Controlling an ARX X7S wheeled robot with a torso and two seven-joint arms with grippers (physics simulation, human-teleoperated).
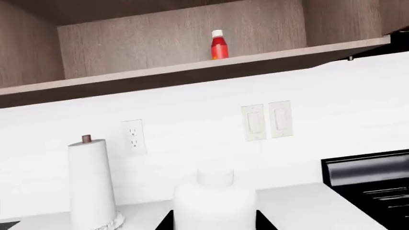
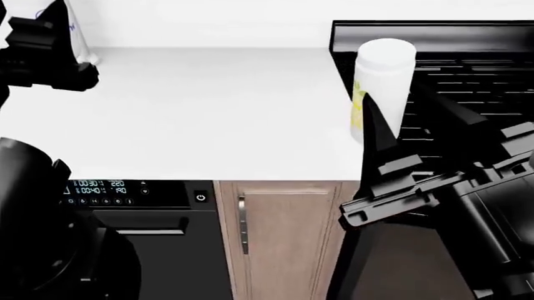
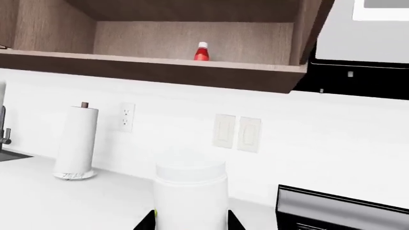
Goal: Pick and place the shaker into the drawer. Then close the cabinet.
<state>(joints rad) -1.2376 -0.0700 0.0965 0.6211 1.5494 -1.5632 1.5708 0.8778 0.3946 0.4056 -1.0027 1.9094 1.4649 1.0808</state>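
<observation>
White counter ahead; the small white cylindrical shaker with yellow speckles stands between my right gripper's wide jaws. Looks light, rigid, slippery: I'd grip mid-body. Left jaws: can't tell.

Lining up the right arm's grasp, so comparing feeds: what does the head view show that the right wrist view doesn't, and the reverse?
Only the head view: the right end effector, open astride the shaker, the brown cabinet door below the counter, and the black appliance's lit panel. Only the right wrist view: the red bottle on the upper shelf, paper towel roll, outlet and wall switches. Both show the shaker, white counter and stove.
</observation>
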